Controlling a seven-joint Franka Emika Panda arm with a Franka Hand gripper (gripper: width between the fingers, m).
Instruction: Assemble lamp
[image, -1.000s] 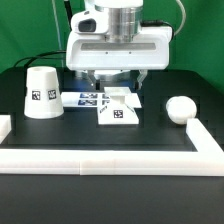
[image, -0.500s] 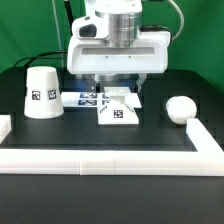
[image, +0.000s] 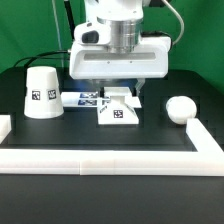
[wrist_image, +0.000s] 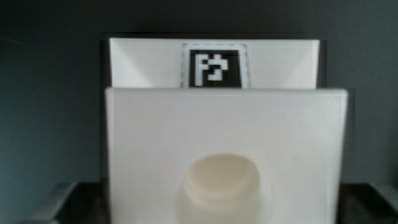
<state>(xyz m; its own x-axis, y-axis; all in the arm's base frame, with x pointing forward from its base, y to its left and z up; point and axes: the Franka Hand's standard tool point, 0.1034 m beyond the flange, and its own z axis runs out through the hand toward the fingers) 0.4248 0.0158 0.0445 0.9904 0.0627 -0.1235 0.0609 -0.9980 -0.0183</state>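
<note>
- Exterior view: a white robot gripper (image: 118, 88) hangs over the middle of a black table (image: 150, 135), directly above the lamp's small square base (image: 117, 110).
- The base sits on the table with a black-and-white tag facing the camera; the gripper does not hold it.
- The cone-shaped shade (image: 42, 92) stands upright, wide end down, well apart toward the exterior view's left.
- The ball-topped bulb (image: 180, 108) lies near the exterior view's right edge of the table.
- The marker board (image: 83, 98) lies flat just behind the base.
- Long white rim bars (image: 100, 160) border the table's front.
- Wrist view: the base (wrist_image: 222, 120) fills the picture, showing a rounded hollow and a tag.
- A dark fingertip (wrist_image: 59, 200) shows beside it; the jaws stand apart, gripping nothing.
</note>
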